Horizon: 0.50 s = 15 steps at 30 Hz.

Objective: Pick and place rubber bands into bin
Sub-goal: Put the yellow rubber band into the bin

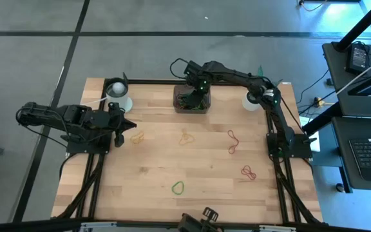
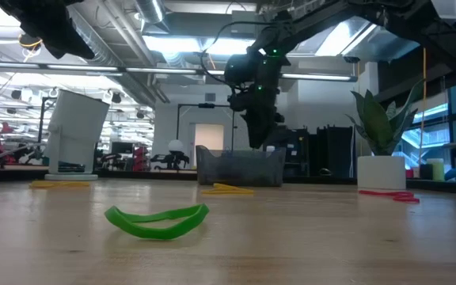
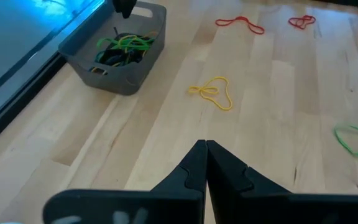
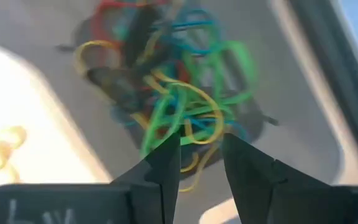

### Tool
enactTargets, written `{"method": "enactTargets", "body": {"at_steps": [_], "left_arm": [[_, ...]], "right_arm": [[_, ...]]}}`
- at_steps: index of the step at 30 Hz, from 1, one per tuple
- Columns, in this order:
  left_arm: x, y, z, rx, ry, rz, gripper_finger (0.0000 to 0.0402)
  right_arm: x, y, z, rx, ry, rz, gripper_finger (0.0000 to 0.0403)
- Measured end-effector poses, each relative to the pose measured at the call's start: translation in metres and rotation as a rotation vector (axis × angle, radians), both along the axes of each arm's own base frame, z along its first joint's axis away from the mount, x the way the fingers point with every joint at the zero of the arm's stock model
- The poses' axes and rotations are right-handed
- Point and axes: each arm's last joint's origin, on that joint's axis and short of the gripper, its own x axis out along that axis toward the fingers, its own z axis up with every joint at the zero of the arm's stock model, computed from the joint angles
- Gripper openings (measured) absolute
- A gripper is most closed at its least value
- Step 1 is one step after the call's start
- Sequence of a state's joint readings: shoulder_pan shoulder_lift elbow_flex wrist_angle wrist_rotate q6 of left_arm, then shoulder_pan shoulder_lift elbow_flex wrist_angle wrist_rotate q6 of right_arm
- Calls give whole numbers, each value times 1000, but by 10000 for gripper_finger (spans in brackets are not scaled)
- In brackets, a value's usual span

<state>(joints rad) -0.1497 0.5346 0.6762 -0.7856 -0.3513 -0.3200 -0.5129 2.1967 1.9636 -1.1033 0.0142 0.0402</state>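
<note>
The dark grey bin (image 1: 192,101) stands at the table's far middle and holds a tangle of green, yellow, red and blue rubber bands (image 4: 173,93). My right gripper (image 4: 201,155) hangs open just above that pile, fingers pointing down, with nothing between them; the low view shows my right gripper (image 2: 264,136) over the bin's rim (image 2: 240,152). Loose bands lie flat on the wood: yellow (image 1: 137,136), yellow (image 1: 185,136), red (image 1: 234,142), red (image 1: 248,172), green (image 1: 178,187). My left gripper (image 3: 205,148) waits shut at the table's left, above the wood.
A white lamp (image 1: 119,98) stands at the far left and a white plant pot at the far right, beside the bin. The white plant pot (image 2: 380,171) shows in the low view. Bare wood lies between the loose bands.
</note>
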Motion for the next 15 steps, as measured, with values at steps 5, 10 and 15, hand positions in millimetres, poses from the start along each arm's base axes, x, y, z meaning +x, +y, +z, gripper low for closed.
{"method": "enactTargets", "body": {"at_steps": [5,10,15], "left_arm": [[0,0,0,-20,-6,16,3],[1,1,0,-29,-11,61,3],[5,1,-3,2,13,92,3]], "right_arm": [[2,1,0,35,-40,72,124],[-1,-4,1,63,-58,70,123],[-11,4,38,101,-174,104,94]]}}
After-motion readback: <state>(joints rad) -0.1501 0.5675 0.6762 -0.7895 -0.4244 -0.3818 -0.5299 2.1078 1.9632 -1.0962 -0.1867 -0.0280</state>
